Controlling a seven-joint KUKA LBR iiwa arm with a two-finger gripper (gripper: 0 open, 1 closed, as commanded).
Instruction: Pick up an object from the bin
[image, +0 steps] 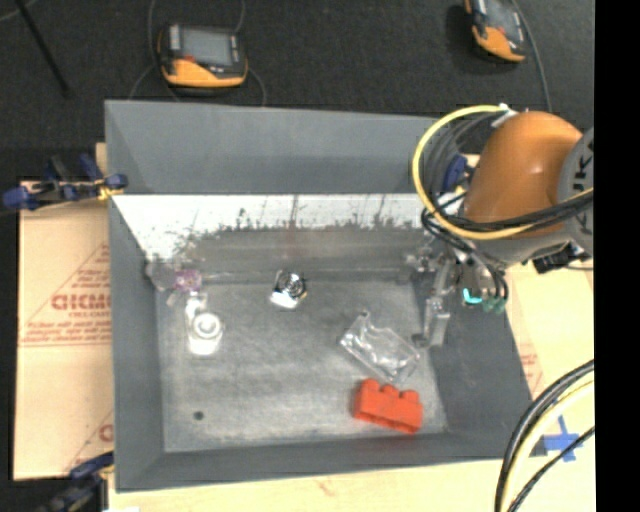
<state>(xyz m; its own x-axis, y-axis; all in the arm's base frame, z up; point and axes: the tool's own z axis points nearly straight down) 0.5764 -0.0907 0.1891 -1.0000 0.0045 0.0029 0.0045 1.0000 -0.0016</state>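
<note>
Clear crumpled plastic piece (378, 348) lies right of centre on the floor of the bin (250, 400), with the gripper (436, 322) low just beside its right edge (open or closed cannot be told; nothing shows held). Centre over the plastic before closing, as it will probably flex and slip. Avoid the red block (387, 405) close on its near side. Farther left lie a small shiny object (288, 290) and a white bottle (204, 333).

Clear crumpled thing (378, 348), just above the red block (387, 405): kind not determinable. Whether it touches the pincer (435, 325) at its right: unclear. Pincer's upper part hidden under the orange cover (520, 165). Small shiny item (288, 291), up-left of the block: too small to identify. Dark speck (198, 416), well left of the block: unidentifiable.
</note>
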